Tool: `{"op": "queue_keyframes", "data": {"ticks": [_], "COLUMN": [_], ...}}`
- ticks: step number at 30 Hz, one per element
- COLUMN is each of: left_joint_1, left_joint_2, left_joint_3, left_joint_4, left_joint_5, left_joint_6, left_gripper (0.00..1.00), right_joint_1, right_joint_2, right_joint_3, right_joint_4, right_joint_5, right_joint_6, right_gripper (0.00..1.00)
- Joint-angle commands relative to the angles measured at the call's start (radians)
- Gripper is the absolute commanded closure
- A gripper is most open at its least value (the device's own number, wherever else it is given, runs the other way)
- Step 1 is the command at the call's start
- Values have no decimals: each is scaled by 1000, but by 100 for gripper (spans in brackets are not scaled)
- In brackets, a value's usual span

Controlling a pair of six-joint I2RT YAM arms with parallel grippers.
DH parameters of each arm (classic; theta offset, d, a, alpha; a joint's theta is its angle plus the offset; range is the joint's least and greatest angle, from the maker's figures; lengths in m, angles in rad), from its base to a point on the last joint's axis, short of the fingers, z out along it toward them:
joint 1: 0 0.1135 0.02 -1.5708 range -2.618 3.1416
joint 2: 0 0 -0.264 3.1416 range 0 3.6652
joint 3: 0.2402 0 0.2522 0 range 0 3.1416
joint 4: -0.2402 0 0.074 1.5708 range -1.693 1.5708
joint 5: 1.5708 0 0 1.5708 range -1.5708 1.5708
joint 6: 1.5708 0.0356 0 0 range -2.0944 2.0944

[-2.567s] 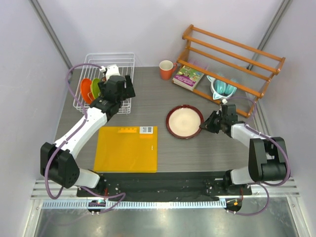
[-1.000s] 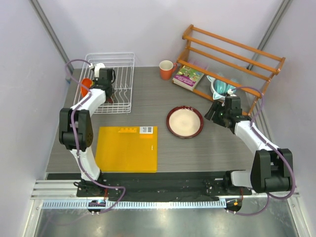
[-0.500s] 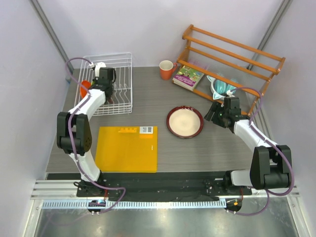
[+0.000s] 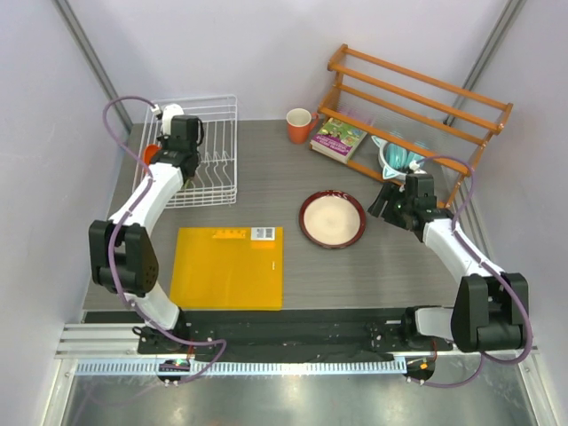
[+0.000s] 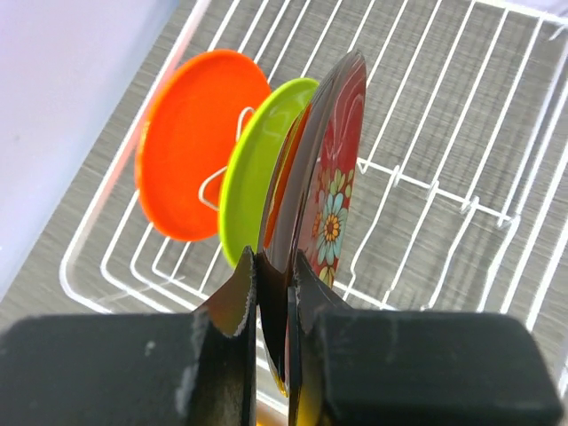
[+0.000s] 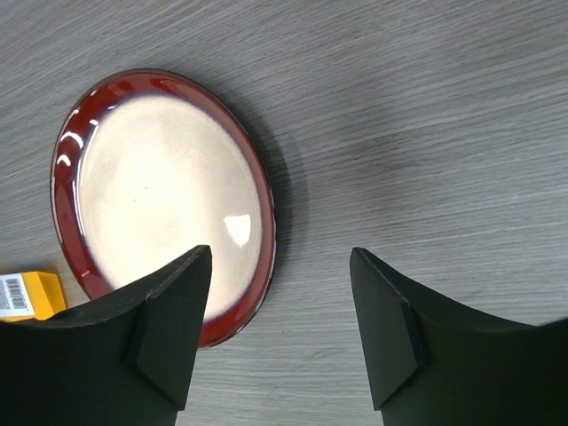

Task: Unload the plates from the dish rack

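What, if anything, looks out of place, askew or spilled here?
Nothing stands out. The orange plate and green plate stand upright in the dish rack, with the left hand shut on the floral plate beside them. The red-rimmed plate lies flat on the table, the mug is upright, and nothing is spilled.

Left wrist cam: dark red floral round plate (image 5: 337,169), lower rim hidden btwn left gripper (image 5: 273,264) fingers (image 5: 226,328), themselves blurred. White wire dish rack (image 5: 461,204) cropped by frame. Top cam: gripper covers racked plates; only a sliver of round orange plate (image 4: 152,154) shows.
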Motion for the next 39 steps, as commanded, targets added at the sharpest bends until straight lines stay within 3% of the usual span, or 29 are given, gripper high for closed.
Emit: {"op": "queue_keyframes", "data": {"ticks": [1, 10, 11, 17, 20, 25, 35, 39], "left_joint_1": [-21, -70, -70, -92, -105, -154, -279, -300], "left_joint_2": [-150, -294, -293, -262, -245, -208, -132, -106], "left_joint_3": [32, -30, -45, -135, -203, -250, -297, -290], "left_joint_4": [-5, -20, -11, 124, 242, 332, 548, 576], "left_joint_5": [36, 461, 583, 937, 1040, 1118, 1186, 1203], "left_joint_6": [-6, -155, -188, -313, -397, -463, -573, -586], "left_gripper": [100, 100, 100, 100, 100, 100, 100, 100], "right_joint_1": [-1, 2, 2, 14, 37, 71, 155, 158], "right_joint_2": [-76, -79, -71, 1, 38, 88, 191, 219], "right_joint_3": [54, 114, 115, 109, 105, 94, 111, 94], "right_joint_4": [-19, 51, 68, 228, 314, 456, 532, 590], "right_joint_5": [-14, -231, -285, -412, -455, -538, -561, -583], "right_joint_6": [-28, 3, 10, 125, 174, 253, 307, 342], "right_gripper": [30, 29, 28, 27, 27, 26, 27, 39]}}
